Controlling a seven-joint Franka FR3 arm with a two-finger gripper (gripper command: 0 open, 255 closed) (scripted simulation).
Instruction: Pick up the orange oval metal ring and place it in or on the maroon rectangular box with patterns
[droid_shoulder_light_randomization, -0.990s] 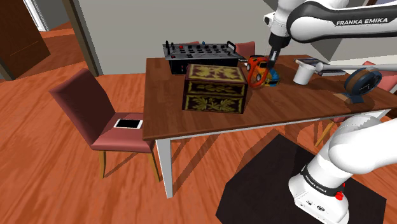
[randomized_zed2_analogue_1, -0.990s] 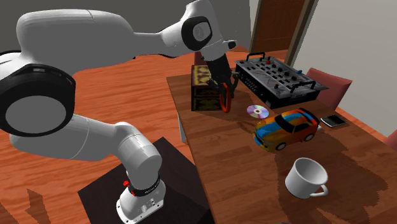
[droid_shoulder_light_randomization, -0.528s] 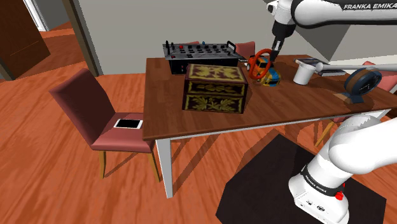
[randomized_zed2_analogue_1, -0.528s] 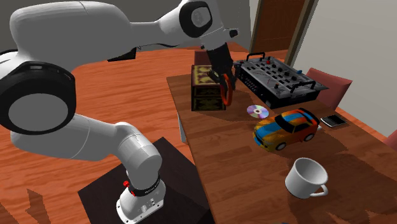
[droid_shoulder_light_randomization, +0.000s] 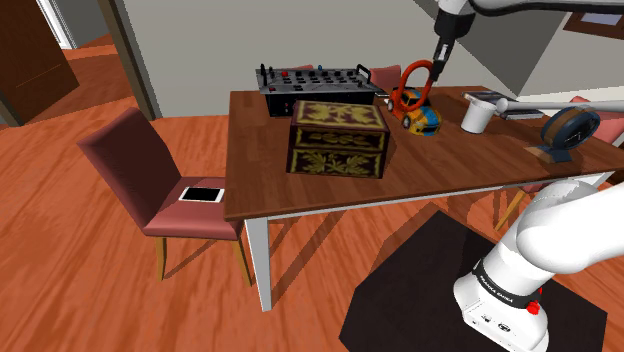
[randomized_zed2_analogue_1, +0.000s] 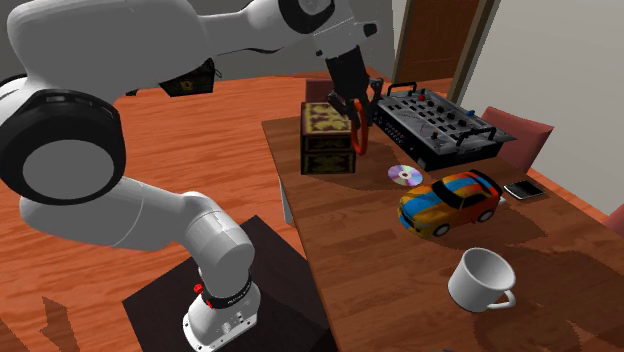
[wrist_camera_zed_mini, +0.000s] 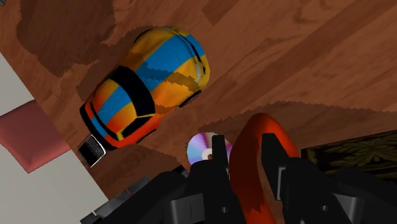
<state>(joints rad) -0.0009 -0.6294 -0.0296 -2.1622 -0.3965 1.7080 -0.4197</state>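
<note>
The orange oval ring (droid_shoulder_light_randomization: 404, 90) hangs in the air, clasped at its upper end by my black gripper (droid_shoulder_light_randomization: 433, 72), which is shut on it. It is a little above the table, to the shoulder view's right of the maroon patterned box (droid_shoulder_light_randomization: 337, 137). Seen from the second exterior view, the ring (randomized_zed2_analogue_1: 356, 143) dangles from the gripper (randomized_zed2_analogue_1: 354, 110) beside the box (randomized_zed2_analogue_1: 325, 138). In the wrist view both fingers (wrist_camera_zed_mini: 219, 159) press on the ring (wrist_camera_zed_mini: 251, 162), and a corner of the box (wrist_camera_zed_mini: 356, 156) shows beside them.
On the wooden table (droid_shoulder_light_randomization: 300, 190) are a black mixer console (droid_shoulder_light_randomization: 315, 85), an orange-and-blue toy car (randomized_zed2_analogue_1: 450, 202), a CD (randomized_zed2_analogue_1: 405, 175), a white cup (randomized_zed2_analogue_1: 483, 280) and a blue object (droid_shoulder_light_randomization: 567, 130). A maroon chair (droid_shoulder_light_randomization: 130, 160) carries a phone (droid_shoulder_light_randomization: 203, 194).
The gripper has risen with the ring in it, carrying it from just above the table beside the box to a little higher. The box and other objects stayed put.
</note>
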